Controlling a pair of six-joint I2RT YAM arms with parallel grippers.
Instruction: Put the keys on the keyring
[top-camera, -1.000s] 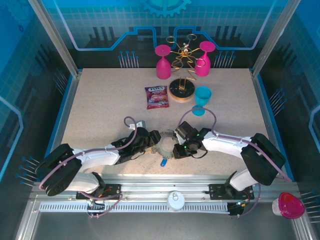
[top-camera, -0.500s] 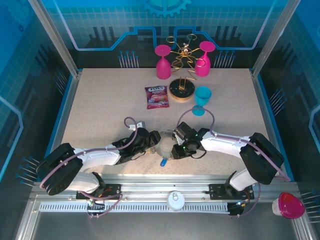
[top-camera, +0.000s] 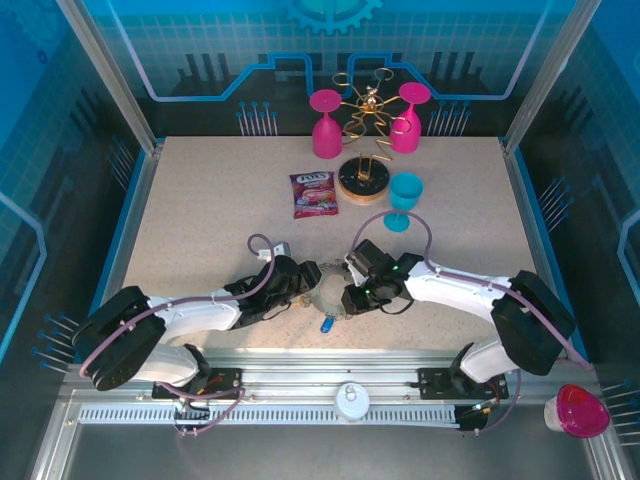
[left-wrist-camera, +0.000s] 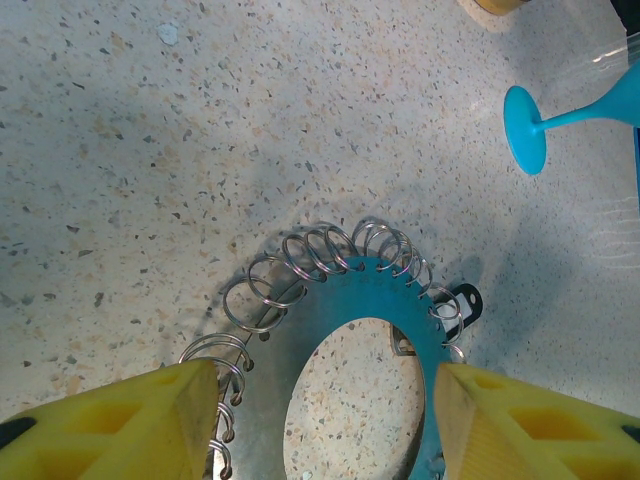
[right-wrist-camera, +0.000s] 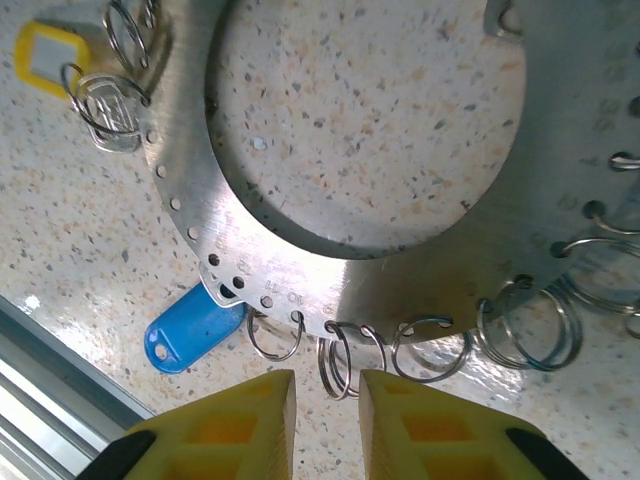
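The keyring (left-wrist-camera: 300, 315), a flat grey ring with wire loops round its rim, lies near the table's front edge (top-camera: 328, 290). My left gripper (left-wrist-camera: 328, 370) is at its left rim, one yellow finger on each side of that part, and the ring's far side looks slightly raised. My right gripper (right-wrist-camera: 328, 375) is at the opposite rim (right-wrist-camera: 330, 275), jaws a narrow gap apart with a doubled wire loop (right-wrist-camera: 340, 365) between the tips. A blue-tagged key (right-wrist-camera: 195, 328) hangs there, also seen from above (top-camera: 326, 324). A yellow-tagged key (right-wrist-camera: 45, 52) and a black tag (left-wrist-camera: 463, 298) sit on other loops.
A blue glass (top-camera: 405, 195) stands behind the right arm, its foot (left-wrist-camera: 525, 140) in the left wrist view. A candy bag (top-camera: 314, 194), a wire rack on a wooden base (top-camera: 362, 180) and two pink glasses (top-camera: 326, 125) are at the back. The table's metal front edge (right-wrist-camera: 40, 370) is close.
My right gripper has crept a little left and toward the ring's rim. The left arm and the keyring have barely moved.
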